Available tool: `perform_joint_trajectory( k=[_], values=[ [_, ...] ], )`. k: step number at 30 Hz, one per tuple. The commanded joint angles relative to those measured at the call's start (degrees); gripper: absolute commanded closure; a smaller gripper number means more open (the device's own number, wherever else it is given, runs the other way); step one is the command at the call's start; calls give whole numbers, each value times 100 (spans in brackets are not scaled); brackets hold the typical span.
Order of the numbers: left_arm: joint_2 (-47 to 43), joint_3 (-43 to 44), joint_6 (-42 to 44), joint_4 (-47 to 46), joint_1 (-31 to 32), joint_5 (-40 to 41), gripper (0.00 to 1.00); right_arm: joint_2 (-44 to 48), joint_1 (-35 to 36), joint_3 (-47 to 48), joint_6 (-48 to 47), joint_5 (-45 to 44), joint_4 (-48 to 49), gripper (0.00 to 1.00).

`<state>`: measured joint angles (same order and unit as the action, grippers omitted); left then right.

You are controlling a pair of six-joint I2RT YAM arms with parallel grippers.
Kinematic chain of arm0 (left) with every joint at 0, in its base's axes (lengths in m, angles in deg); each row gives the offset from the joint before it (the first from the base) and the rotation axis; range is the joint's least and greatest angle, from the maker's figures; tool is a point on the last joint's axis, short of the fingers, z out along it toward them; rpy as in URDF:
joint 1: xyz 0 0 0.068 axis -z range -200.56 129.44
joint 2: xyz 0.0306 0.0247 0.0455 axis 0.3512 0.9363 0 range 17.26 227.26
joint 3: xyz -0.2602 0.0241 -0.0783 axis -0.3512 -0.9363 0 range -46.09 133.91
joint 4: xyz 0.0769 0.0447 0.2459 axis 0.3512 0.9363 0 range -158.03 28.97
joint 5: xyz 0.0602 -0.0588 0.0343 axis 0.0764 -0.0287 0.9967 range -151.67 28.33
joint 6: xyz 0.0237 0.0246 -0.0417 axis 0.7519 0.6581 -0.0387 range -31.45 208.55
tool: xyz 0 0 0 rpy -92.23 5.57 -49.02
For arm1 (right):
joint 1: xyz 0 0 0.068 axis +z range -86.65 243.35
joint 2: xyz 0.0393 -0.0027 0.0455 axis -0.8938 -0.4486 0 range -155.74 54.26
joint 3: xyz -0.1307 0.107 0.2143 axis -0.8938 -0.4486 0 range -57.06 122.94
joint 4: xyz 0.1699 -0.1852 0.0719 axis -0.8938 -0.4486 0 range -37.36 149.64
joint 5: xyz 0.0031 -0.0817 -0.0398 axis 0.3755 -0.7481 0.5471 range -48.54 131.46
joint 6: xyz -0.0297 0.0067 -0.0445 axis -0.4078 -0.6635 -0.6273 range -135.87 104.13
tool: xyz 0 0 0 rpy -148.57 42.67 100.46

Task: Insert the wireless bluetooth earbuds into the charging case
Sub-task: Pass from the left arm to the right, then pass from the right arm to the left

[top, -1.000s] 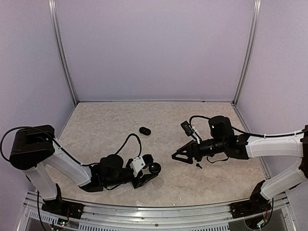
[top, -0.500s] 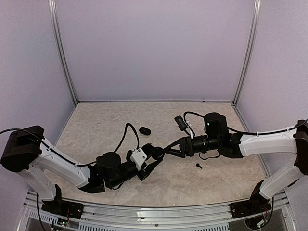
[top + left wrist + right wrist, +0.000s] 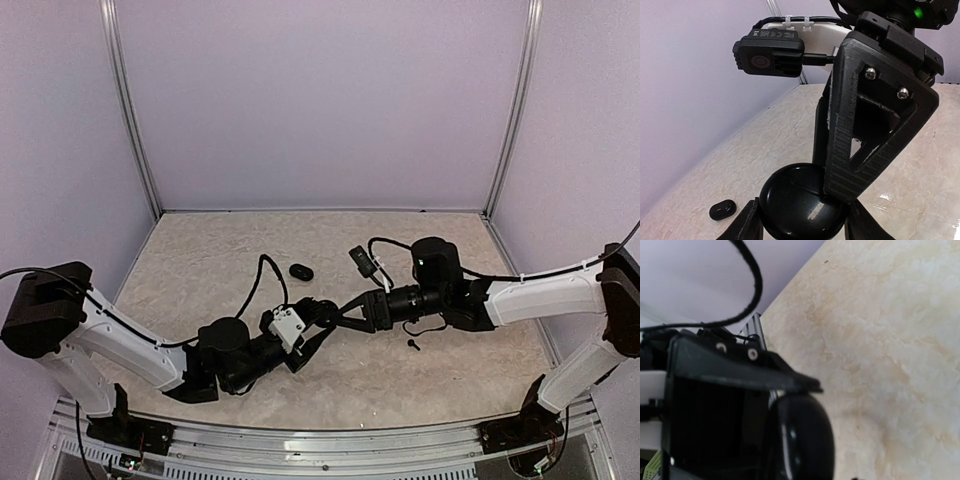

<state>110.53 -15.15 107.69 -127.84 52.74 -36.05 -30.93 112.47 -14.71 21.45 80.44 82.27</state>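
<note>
Charging case is pinched by the left gripper, apparently steadied so the right gripper, touching it, can work; whether that one is spread is unclear.

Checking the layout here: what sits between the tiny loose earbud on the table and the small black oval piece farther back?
In the top view, the right gripper crosses that stretch, its fingers at the charging case held by the left gripper.
</note>
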Motion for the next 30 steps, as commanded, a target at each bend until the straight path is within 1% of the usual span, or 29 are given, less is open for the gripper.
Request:
perform_joint_trajectory(
  k=[1, 5, 12, 13, 14, 15, 17, 19, 24, 27, 30],
  values=[
    [-117, 76, 151, -241, 69, 64, 62, -74, 58, 227, 17, 81, 227, 57],
    [-107, 68, 196, -254, 96, 99, 62, -133, 54, 252, 71, 129, 314, 60],
    [-159, 33, 231, -260, 106, 87, 61, -174, 53, 287, 47, 252, 343, 76],
    [-177, 27, 227, -259, 106, 83, 59, -174, 53, 303, 10, 277, 323, 78],
    [-193, 9, 218, -259, 106, 72, 55, -167, 50, 327, -55, 291, 272, 80],
    [-216, -13, 203, -267, 106, 47, 48, -153, 49, 360, -155, 308, 192, 82],
    [-317, -93, 146, -245, 106, -75, 36, -107, 42, 476, -448, 324, -111, 85],
    [-478, -231, 54, -233, 108, -275, 30, -29, 37, 609, -854, 314, -485, 86],
    [-1259, -550, -338, 327, 82, -954, 26, 101, -26, 1165, -2114, 225, -1775, 88],
    [-1811, -707, -713, 828, -22, -1491, 26, 129, -29, 1522, -2834, 190, -2511, 89],
    [-2269, -885, -1222, 1282, -293, -2216, 27, 178, -22, 1746, -3344, 352, -2966, 89]
  ],
)
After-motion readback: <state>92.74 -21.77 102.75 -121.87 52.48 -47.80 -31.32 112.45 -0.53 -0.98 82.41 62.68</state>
